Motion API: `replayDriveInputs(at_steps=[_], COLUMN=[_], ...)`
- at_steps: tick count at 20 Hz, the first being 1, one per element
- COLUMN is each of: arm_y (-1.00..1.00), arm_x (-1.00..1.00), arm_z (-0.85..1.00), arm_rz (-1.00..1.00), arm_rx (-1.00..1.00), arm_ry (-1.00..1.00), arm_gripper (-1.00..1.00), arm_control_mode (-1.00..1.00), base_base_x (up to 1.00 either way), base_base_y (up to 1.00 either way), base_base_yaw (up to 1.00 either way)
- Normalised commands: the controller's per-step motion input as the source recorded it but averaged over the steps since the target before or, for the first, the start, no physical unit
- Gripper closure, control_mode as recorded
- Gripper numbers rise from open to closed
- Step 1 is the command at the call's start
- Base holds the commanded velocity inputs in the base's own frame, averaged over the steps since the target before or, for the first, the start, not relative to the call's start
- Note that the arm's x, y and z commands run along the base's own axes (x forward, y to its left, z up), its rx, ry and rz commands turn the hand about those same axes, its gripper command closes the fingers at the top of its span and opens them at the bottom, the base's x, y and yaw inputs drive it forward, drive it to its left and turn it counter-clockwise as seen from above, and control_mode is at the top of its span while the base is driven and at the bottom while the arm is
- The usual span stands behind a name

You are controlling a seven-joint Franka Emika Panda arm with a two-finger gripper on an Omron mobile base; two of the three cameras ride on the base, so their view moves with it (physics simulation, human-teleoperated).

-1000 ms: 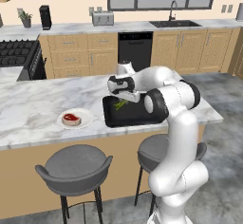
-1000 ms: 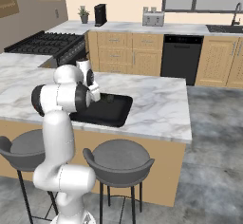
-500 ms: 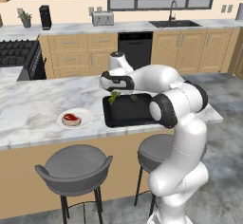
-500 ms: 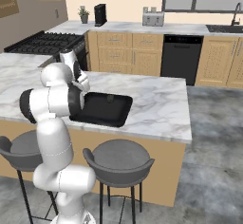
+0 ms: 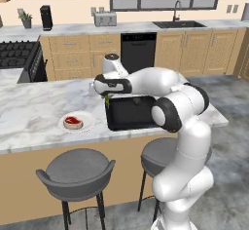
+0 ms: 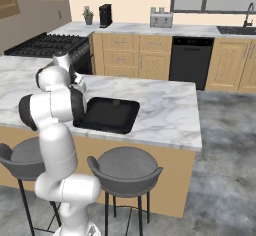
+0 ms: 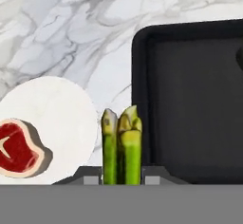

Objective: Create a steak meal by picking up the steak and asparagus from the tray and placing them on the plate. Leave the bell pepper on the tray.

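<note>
Marble counter [image 7: 71, 23] separates tray [image 7: 190, 99] from plate [image 7: 52, 118].

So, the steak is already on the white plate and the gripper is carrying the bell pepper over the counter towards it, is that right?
Not quite: the gripper is carrying the asparagus, not the bell pepper, as the hand view shows bright green stalks between the fingers. The rest holds: the steak lies on the plate, and the gripper is over the counter beside the tray.

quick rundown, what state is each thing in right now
asparagus: held in the gripper, lifted off the tray
gripper: shut on the asparagus
steak: lying on the plate
plate: on the counter left of the tray, holding the steak
tray: on the counter
bell pepper: on the tray
</note>
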Motion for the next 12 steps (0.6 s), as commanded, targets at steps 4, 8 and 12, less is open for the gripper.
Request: replayDriveInputs(at_steps=[4, 8, 12], arm_y=[0.55, 0.51, 0.44], arm_x=[0.00, 0.00, 0.00], arm_z=[-0.05, -0.09, -0.19], arm_rz=[0.42, 0.41, 0.39], arm_rx=[-0.02, -0.02, -0.03], arm_ry=[0.00, 0.00, 0.00], arm_gripper=[1.00, 1.00, 1.00], arm_control_mode=[-1.00, -1.00, -1.00], base_base_x=[0.00, 0.00, 0.00], base_base_y=[0.00, 0.00, 0.00], base_base_yaw=[0.00, 0.00, 0.00])
